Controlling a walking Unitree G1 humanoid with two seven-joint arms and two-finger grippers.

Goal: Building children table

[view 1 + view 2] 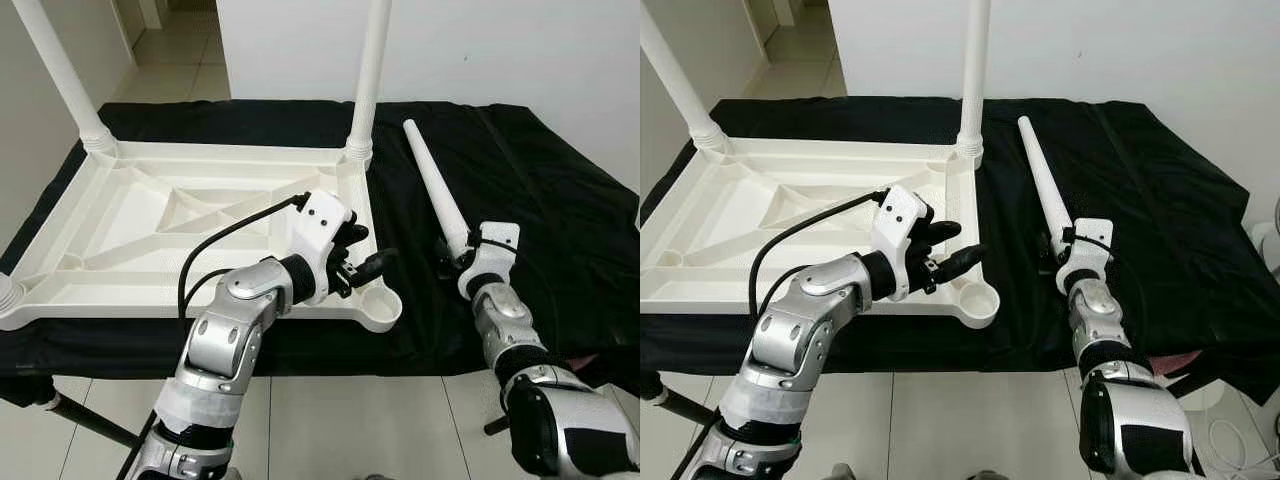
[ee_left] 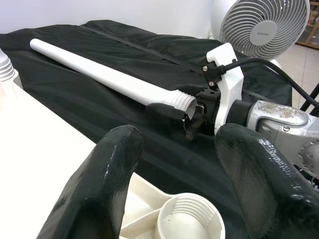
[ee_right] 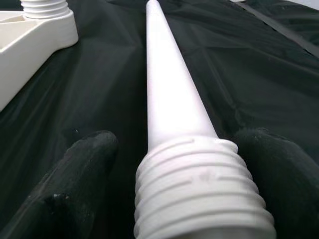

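A white plastic ribbed tabletop (image 1: 190, 235) lies upside down on the black-draped table's left half, two white tapered legs (image 1: 368, 75) standing upright in its far corner sockets, its near-right socket (image 1: 384, 310) empty. A loose white tapered plastic leg (image 1: 435, 185) lies just right of it, threaded end nearest.

From my head cameras, the two screwed-in legs (image 1: 372, 60) of the upturned tabletop (image 1: 130, 225) run out past the top edge, so I can't see their ends. The tabletop's near-left corner is cut by the frame, and the left gripper (image 1: 362, 262) covers part of its near rim. The right gripper (image 1: 452, 256) hides the threaded end of the loose leg (image 1: 433, 185) from above. In the right wrist view I can't tell whether the fingers (image 3: 75, 174) touch that leg. The fan (image 2: 264, 22) is cropped in the left wrist view.
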